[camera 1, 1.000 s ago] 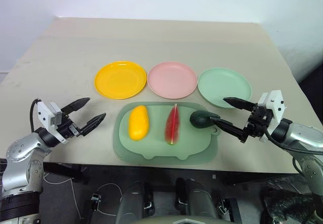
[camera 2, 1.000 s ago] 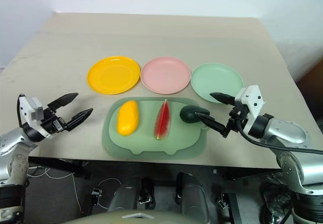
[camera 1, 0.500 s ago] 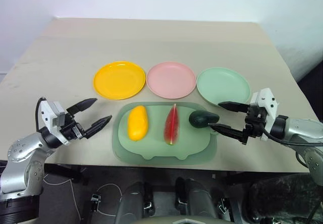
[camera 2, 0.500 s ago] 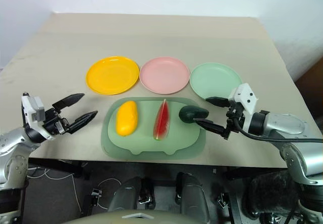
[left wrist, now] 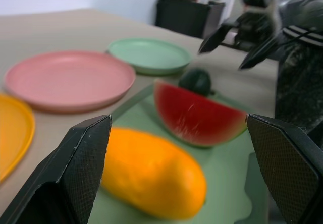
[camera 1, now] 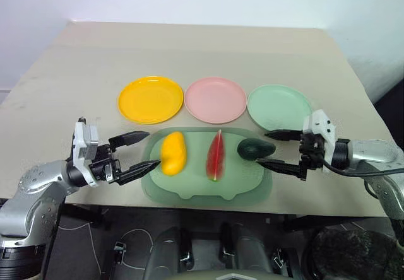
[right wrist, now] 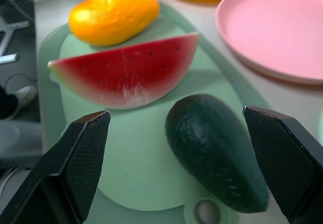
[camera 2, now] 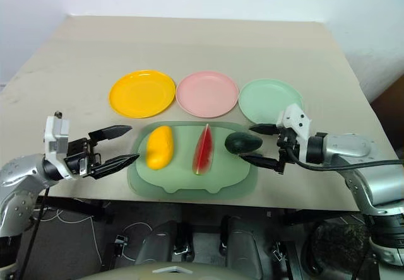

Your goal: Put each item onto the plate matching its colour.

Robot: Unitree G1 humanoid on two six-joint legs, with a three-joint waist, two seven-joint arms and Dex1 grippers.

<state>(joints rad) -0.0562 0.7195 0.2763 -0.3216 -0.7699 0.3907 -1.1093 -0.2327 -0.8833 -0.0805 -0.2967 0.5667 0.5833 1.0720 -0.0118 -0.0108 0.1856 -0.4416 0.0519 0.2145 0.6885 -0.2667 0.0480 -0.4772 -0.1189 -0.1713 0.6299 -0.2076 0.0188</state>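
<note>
All three items lie on the pale green tray [camera 1: 189, 188], none yet on a plate: the mango [camera 1: 172, 153] toward the robot's left, the watermelon wedge [camera 1: 215, 156] in the middle, and the avocado [camera 1: 255, 147] toward the right, near the tray's tab. Beyond the tray stand the yellow plate [camera 1: 150, 99], the pink plate [camera 1: 215, 99] and the mint green plate [camera 1: 279, 106], in that order from left to right. The left gripper [camera 1: 140, 151] is released and holds nothing; its fingers are spread wide and level, pointing at the mango from just beside the tray's left edge. The right gripper [camera 1: 273, 149] is likewise released and empty, its fingers straddling the line of the avocado's right end without visible contact. Judged risks: the avocado is rounded and smooth, so a closure near its tapered end could squeeze it out of the jaws and roll it against the watermelon wedge. The lower finger of each gripper sits well above the tray surface; an advance at a lower height could catch the rim and push the whole tray, shifting all three items. The mango is broad, so an off-centre grip could let it pivot and drop short of the yellow plate. Simultaneous motion of both arms over the tray also risks disturbing the wedge, which stands narrow on its rind.
</note>
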